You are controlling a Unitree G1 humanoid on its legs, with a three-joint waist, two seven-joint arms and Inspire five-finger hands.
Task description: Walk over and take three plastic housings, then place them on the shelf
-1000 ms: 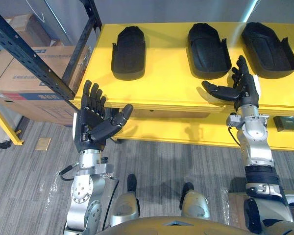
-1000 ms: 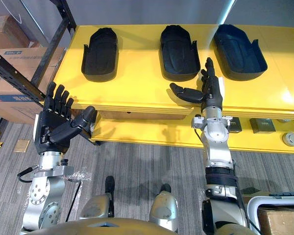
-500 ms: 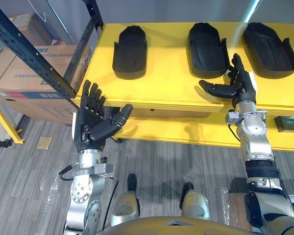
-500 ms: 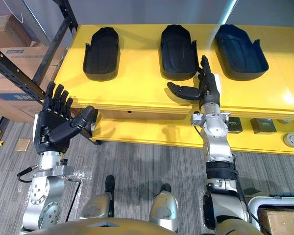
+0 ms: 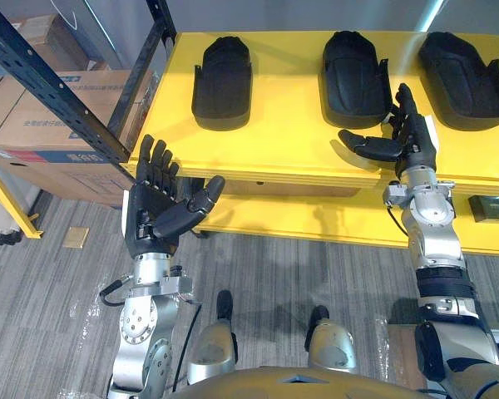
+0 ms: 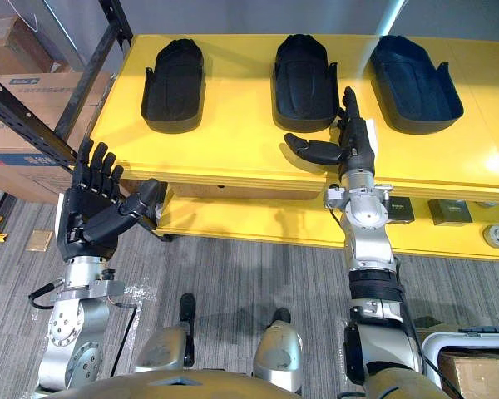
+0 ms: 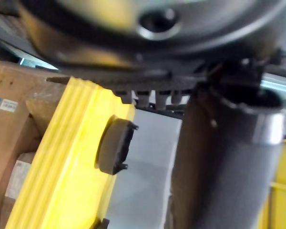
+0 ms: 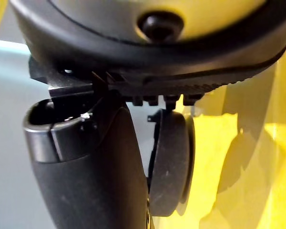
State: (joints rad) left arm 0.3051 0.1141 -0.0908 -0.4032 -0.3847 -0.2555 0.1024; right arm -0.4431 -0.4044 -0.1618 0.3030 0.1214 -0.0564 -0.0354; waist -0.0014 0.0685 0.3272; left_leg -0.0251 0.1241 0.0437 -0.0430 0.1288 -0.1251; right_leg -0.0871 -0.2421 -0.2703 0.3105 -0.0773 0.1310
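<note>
Yellow desk [image 5: 291, 141] carrying three black plastic shells in a row: left housing [image 5: 222, 86], middle housing [image 5: 355, 68], right housing [image 5: 466, 71]. Right hand [image 5: 414, 145]: fingers released, just beside middle housing. Left hand [image 5: 150, 218]: fingers released, empty, off the desk's left corner. Labelled brown cardboard box [image 5: 50, 129]; print unreadable.

L robot hand [image 5: 160, 214] raised, palm facing up, fingers straight & spread. R robot hand [image 5: 407, 140] held fwd, fingers straight, thumb out.

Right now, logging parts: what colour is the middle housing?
Middle housing: black, best in left eye view.

Cardboard boxes [image 5: 41, 129] partly behind rack [image 5: 62, 101], cut at edge.
</note>
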